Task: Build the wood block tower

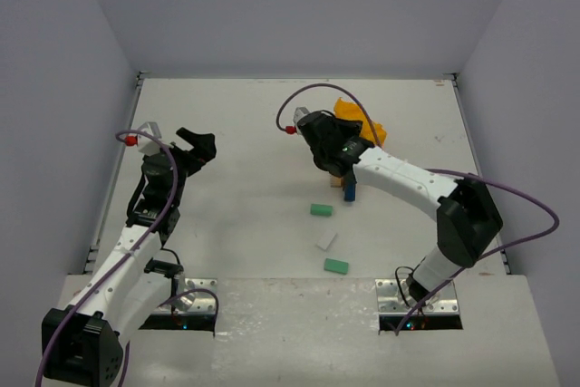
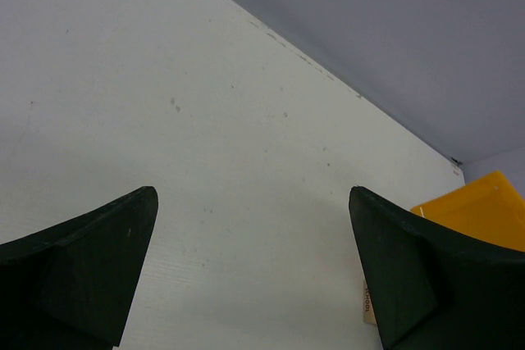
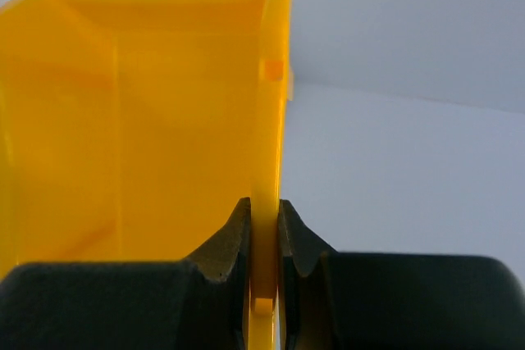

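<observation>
Two claws, two different jobs. The right claw (image 3: 264, 212) is clamped on the side wall of the yellow bin (image 3: 123, 120). The left claw (image 2: 253, 202) hangs spread wide over bare desk (image 1: 245, 133), holding nothing. The wood block tower (image 1: 349, 191) isn't built yet; a blue and a tan piece lie loose under the right forearm, partly hidden. Two green blocks (image 1: 321, 210) and a white block (image 1: 326, 241) lie loose nearby. My call: carry the bin well away from those blocks, slowly, with the forearm high so it doesn't clip the blue piece, and only release once the bin sits flat.
</observation>
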